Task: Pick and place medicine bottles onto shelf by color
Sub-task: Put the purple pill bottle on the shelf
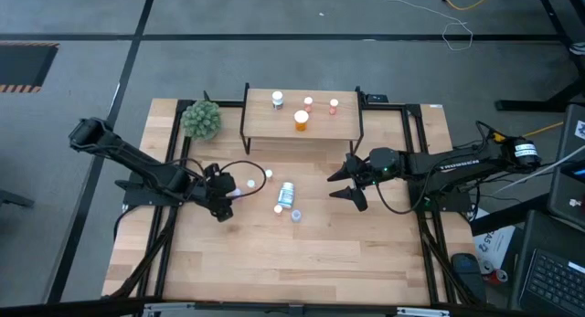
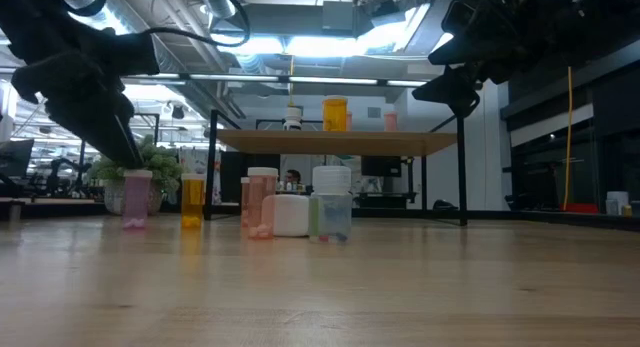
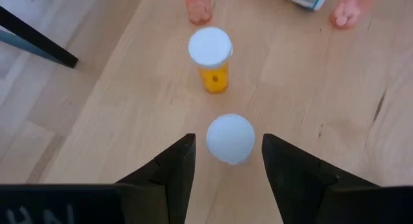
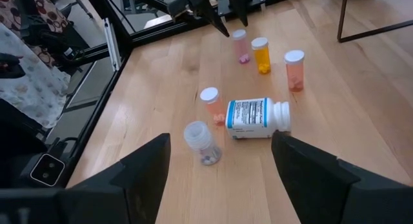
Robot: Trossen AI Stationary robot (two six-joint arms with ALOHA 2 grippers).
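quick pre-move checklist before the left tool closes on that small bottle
1. Left tool open: ok, both fingers spread apart.
2. Target centred: ok, the pink bottle sits between the fingers in the left wrist view.
3. Target upright: ok, white cap faces up.
4. Neighbour clearance: ok, the orange bottle stands apart, beyond the fingertips.
5. Tool low enough to grip the body: not yet, the fingertips are still up by the cap.
6. Shelf space and right tool: ok, bare board remains beside four bottles already there; the right tool is open and off to the side, above the table.
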